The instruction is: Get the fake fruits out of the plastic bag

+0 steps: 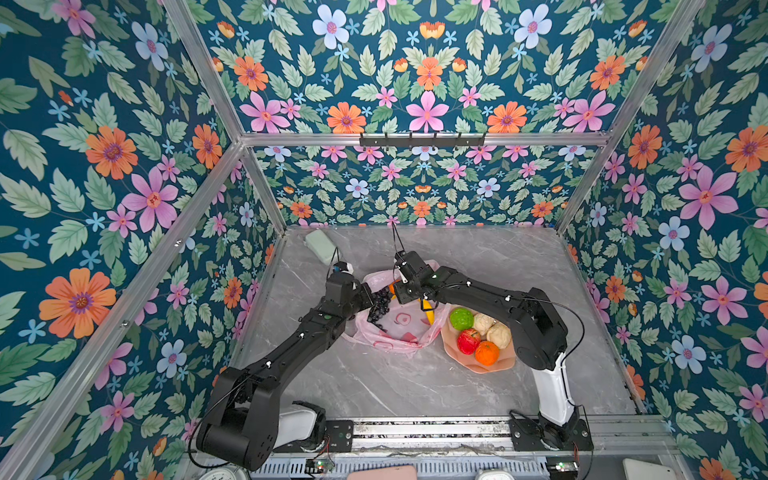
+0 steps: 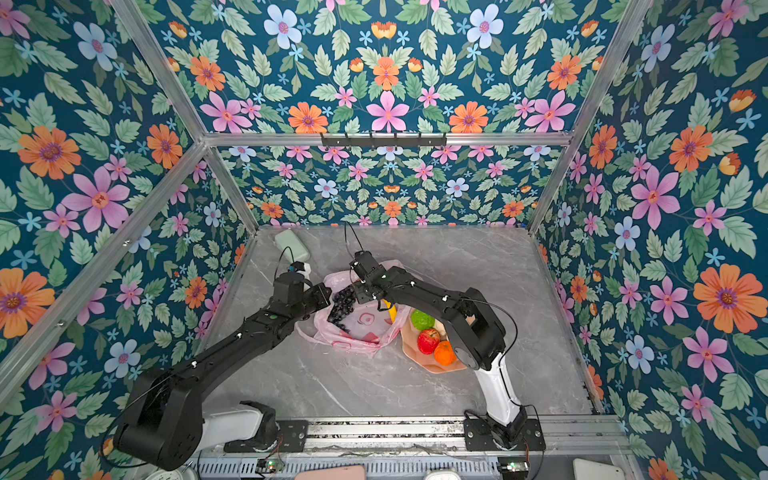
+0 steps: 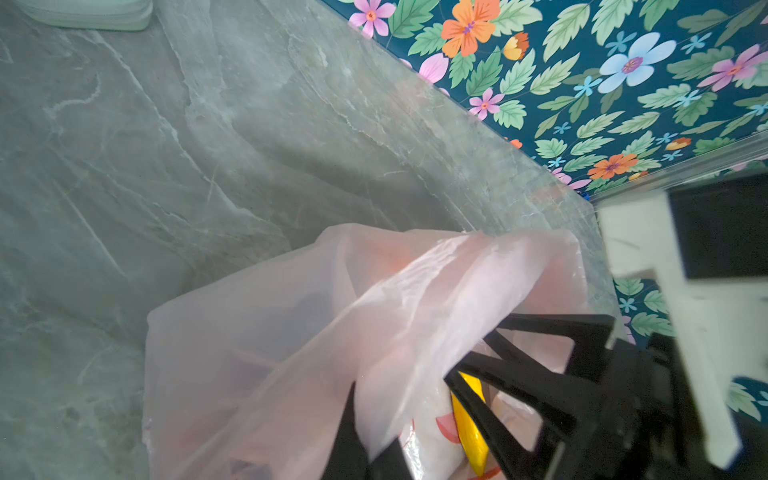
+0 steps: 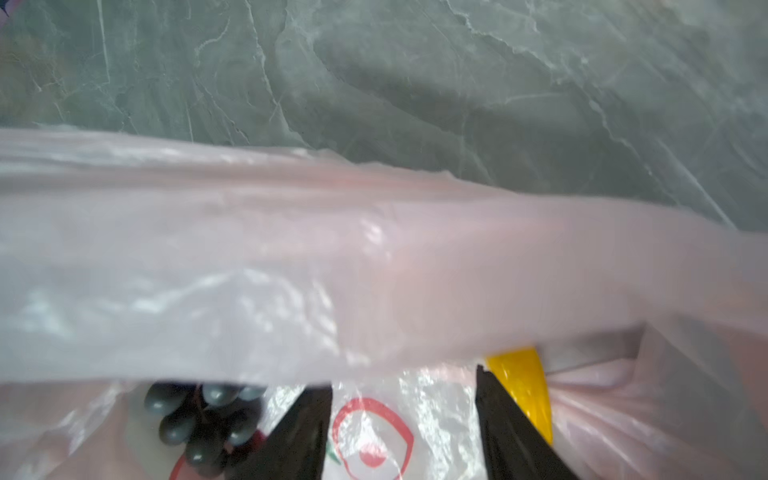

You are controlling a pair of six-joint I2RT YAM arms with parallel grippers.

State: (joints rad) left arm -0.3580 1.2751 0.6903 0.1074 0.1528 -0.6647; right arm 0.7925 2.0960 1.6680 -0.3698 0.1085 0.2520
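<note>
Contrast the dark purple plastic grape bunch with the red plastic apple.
The grape bunch is a dark, knobbly cluster; the red apple is one smooth, round piece. The grape bunch lies in the pink plastic bag; the apple sits in the peach bowl. Both are fake fruits.

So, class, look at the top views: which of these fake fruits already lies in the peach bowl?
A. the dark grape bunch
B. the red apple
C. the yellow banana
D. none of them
B: the red apple sits in the peach bowl next to the green fruit, while the banana and the grape bunch are still in the plastic bag.
</note>
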